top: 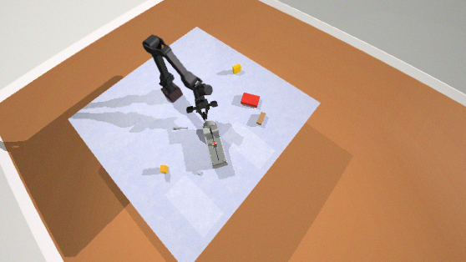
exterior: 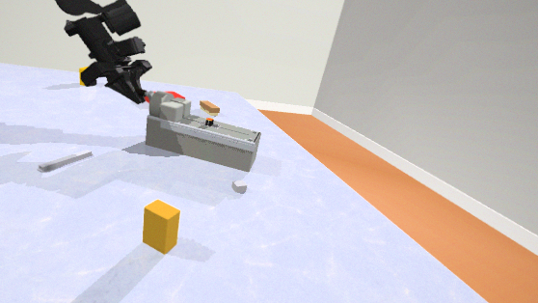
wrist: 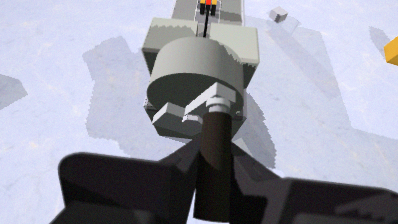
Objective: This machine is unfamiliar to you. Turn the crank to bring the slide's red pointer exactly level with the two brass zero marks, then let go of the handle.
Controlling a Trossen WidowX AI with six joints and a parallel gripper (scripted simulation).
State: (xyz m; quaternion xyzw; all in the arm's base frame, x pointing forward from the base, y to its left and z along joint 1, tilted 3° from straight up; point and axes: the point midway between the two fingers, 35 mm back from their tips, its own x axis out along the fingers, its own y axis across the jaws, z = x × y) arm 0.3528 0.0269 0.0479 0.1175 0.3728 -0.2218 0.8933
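While the brown floor fills most of the top view, a pale mat lies on it and carries everything else. On the mat's far side stands the black arm, bent over and reaching down to the machine, a long grey block near the mat's middle. At the machine's near end sits a round grey drum, and a pale crank lies across its face. From the crank's end a dark handle sticks out toward the wrist camera. The gripper is clamped on that handle, its black fingers pressed against both sides. Along the machine's top runs a track, and the slide with its red pointer sits partway down it; the brass marks are too small to make out. Beyond the machine lie a red block and a tan block. One yellow cube stands well apart in front, another near the far edge. A thin grey bar lies to one side, and a small grey bit rests near the machine's far end.
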